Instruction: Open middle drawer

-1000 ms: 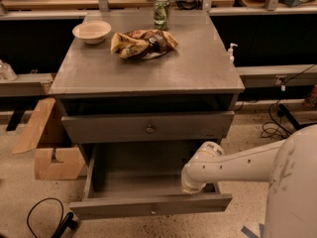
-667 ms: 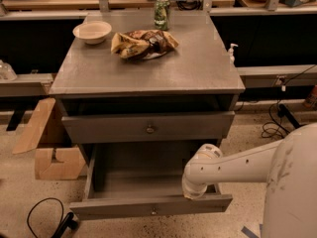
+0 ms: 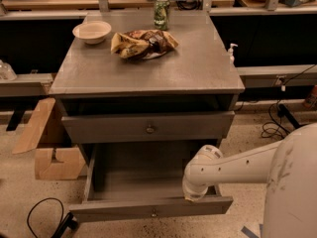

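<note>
To the left I see a cardboard box (image 3: 47,148) on the floor beside the cabinet (image 3: 148,73). On top sit a bowl (image 3: 92,31), a snack bag (image 3: 142,42) and a can (image 3: 161,13). The middle drawer (image 3: 148,128) sits above the pulled-out bottom drawer (image 3: 148,209). The gripper (image 3: 194,196) dips into that drawer's right front corner. I cannot tell its state.

nothing readable out here. the green can (image 3: 161,13) at the back of the desk (image 3: 99,76) carries print, too small to make out, same for the crumpled snack bag (image 3: 143,43). the jaws sit low at the front right of the open bottom drawer (image 3: 148,209).
</note>
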`<state>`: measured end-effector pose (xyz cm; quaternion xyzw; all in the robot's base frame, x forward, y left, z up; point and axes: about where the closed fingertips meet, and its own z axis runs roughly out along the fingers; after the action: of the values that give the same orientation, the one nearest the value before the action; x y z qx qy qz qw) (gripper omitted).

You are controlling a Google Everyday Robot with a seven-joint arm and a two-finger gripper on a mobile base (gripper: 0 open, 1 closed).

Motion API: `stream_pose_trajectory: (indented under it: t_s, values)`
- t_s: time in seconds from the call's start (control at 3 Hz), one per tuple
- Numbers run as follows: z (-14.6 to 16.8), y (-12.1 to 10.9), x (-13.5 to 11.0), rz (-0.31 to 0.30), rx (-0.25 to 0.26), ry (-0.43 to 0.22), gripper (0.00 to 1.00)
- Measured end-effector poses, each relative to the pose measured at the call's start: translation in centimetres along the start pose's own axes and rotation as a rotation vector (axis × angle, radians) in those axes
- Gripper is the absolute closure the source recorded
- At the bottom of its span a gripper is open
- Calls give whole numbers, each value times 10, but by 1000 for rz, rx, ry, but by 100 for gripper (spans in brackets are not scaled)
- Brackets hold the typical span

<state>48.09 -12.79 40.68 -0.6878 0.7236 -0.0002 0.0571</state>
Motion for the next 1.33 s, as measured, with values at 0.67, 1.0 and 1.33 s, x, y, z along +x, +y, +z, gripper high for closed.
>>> stream_pose_trajectory:
  t_s: [0.67, 1.0, 1.33]
  values:
    - [0, 0, 0, 0, 0, 0, 51]
    - [0, 0, 0, 0, 0, 0, 28]
    - [1, 1, 0, 0, -2, 0, 5]
